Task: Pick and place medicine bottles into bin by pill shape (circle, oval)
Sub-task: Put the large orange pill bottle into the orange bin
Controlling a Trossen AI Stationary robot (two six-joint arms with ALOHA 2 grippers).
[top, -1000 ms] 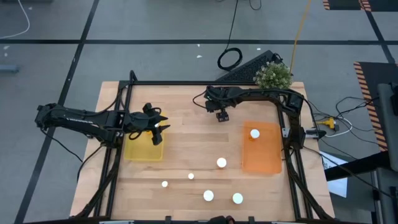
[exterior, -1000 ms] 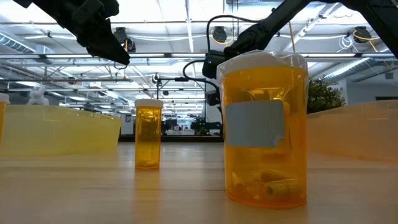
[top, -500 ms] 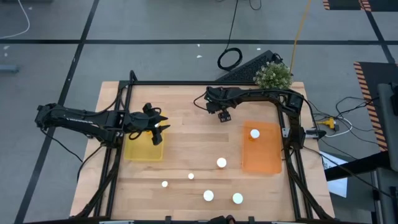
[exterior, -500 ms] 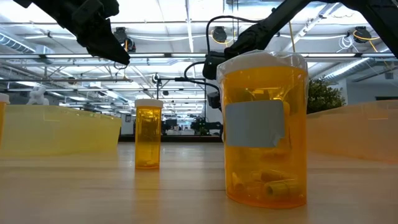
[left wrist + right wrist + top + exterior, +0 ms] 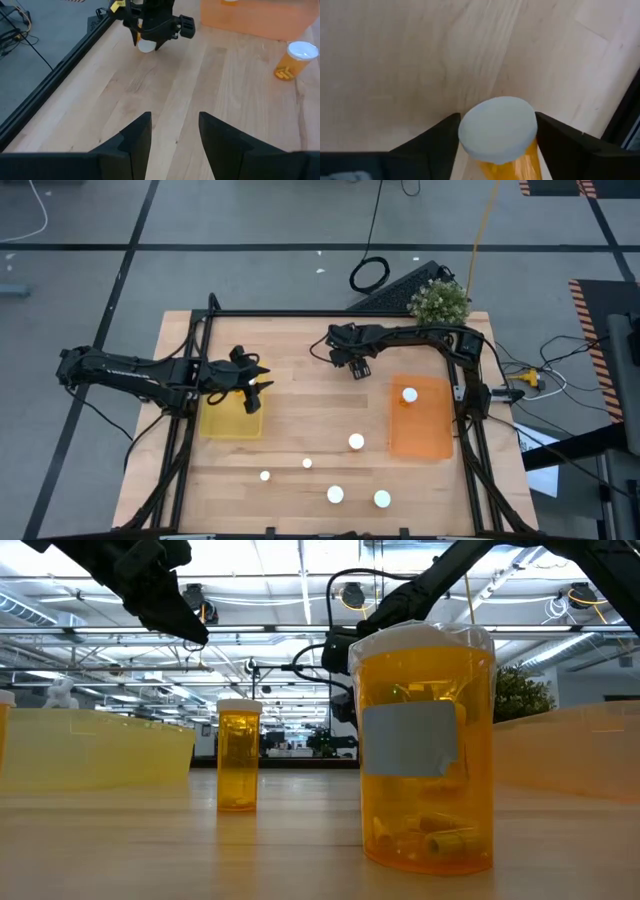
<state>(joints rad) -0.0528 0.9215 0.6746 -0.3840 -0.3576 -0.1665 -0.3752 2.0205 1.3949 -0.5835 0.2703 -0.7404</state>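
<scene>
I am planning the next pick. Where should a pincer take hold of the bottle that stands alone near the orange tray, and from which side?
The bottle stands upright on the table, white cap up, apart from the orange tray. Probably best: come straight down and close on the cap's round sides or the body just beneath. Open wood surrounds it, so any direction seems free.

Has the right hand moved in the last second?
Yes. In the high view the right hand, closing on a bottle, has drifted slightly away from the orange bin, toward the table's left side.
</scene>
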